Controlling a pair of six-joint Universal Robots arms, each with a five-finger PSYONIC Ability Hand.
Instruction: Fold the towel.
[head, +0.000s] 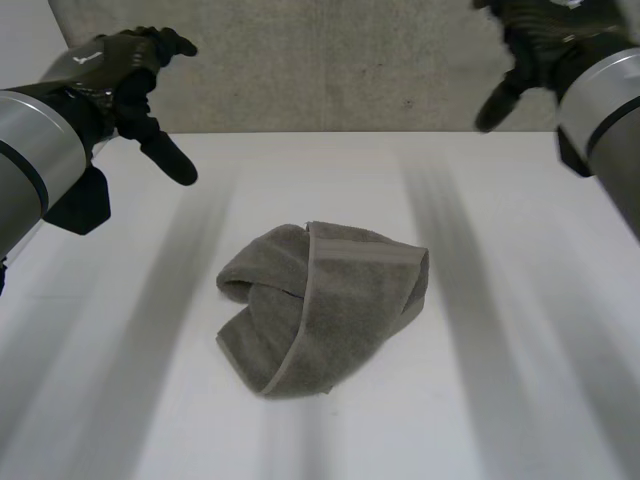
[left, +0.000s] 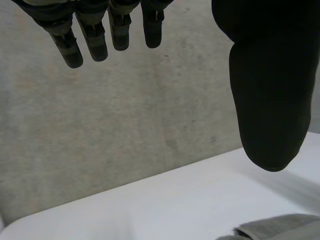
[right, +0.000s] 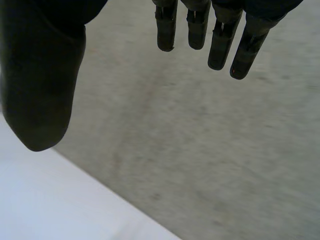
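Observation:
A grey towel (head: 325, 305) lies crumpled in a loose heap at the middle of the white table (head: 500, 380), one hemmed edge running across its top. A corner of the towel (left: 285, 226) also appears in the left wrist view, well below the thumb. My left hand (head: 130, 75) hovers high over the table's far left, fingers (left: 95, 37) straight and spread, holding nothing. My right hand (head: 530, 50) hovers high at the far right, fingers (right: 220, 37) straight, thumb apart, empty. Both hands are well clear of the towel.
A grey concrete wall (head: 340, 60) stands behind the table's far edge. Bare tabletop surrounds the towel on all sides.

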